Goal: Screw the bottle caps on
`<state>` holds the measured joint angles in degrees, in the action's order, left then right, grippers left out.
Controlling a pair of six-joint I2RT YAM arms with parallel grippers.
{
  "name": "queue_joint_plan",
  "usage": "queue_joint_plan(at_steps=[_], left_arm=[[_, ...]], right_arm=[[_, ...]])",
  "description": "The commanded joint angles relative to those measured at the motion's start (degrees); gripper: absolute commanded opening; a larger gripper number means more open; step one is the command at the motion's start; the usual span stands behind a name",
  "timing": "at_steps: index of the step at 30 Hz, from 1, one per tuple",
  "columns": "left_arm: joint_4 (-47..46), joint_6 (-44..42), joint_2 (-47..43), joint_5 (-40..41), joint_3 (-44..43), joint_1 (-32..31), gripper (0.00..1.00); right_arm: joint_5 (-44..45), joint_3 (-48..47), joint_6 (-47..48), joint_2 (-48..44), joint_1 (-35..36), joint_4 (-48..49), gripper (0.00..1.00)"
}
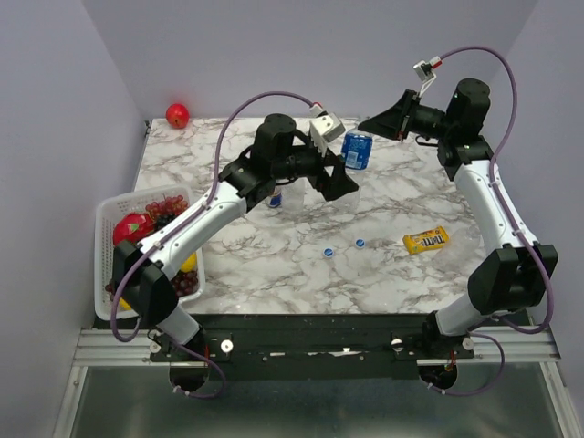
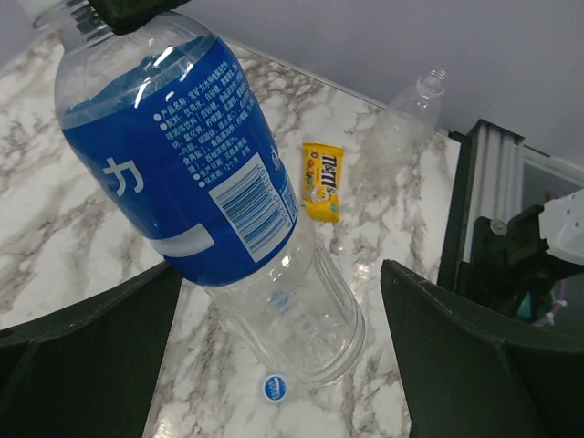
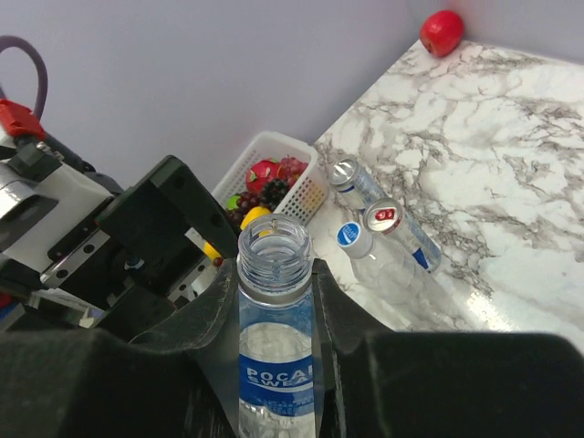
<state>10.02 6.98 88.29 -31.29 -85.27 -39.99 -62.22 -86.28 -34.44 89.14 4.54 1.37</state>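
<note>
bottle (image 3: 276,351) inside right hand (image 3: 273,287)

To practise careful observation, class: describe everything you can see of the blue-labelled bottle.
The blue-labelled bottle is clear thin plastic with a blue label band carrying white print and a barcode. Its threaded mouth is open, no cap on. The right gripper is shut on its neck; the left gripper stands open, a finger on each side of its lower body, apart from it.
</note>
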Motion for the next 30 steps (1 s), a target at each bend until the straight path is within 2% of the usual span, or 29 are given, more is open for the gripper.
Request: queue_joint_plan(at_steps=[1,5,10,12,14,19,23,30], left_arm=[[5.3,4.1,6.1,-11.1,-7.1,0.3,0.99],[6.7,4.4,10.8,-14.2,-10.6,0.5,0.99],[5.0,6.8,10.8,-8.4,-8.6,1.8,0.99],[3.1,8.3,10.3,-8.4,-7.4,2.6,0.99],[2.7,8.7,10.8,-10.4,-6.8,2.9,0.99],[-1.4,9.8,12.1,-15.8,-6.9,3.0,0.99],[-5.2,10.8,12.6,-20.7,-6.3,3.2,0.86],[-7.7,11.3,13.4,-24.5,-6.2,3.2,0.77]], right_arm=[[1.0,2.0,-1.0,-1.8,0.2,6.4,0.0],[1.0,3.4,-2.9,-2.9,0.3,10.2,0.0],[2.3,4.0,-2.0,-4.0,0.2,10.6,0.0],[1.9,4.3,-2.6,-4.0,0.2,11.1,0.0],[2.1,5.5,-6.9,-4.2,0.2,16.6,0.0],[2.4,4.7,-9.1,-2.9,0.3,18.0,0.0],[2.3,5.4,-9.3,-2.8,0.4,18.0,0.0],[2.6,7.1,-9.4,-3.4,0.3,18.4,0.0]])
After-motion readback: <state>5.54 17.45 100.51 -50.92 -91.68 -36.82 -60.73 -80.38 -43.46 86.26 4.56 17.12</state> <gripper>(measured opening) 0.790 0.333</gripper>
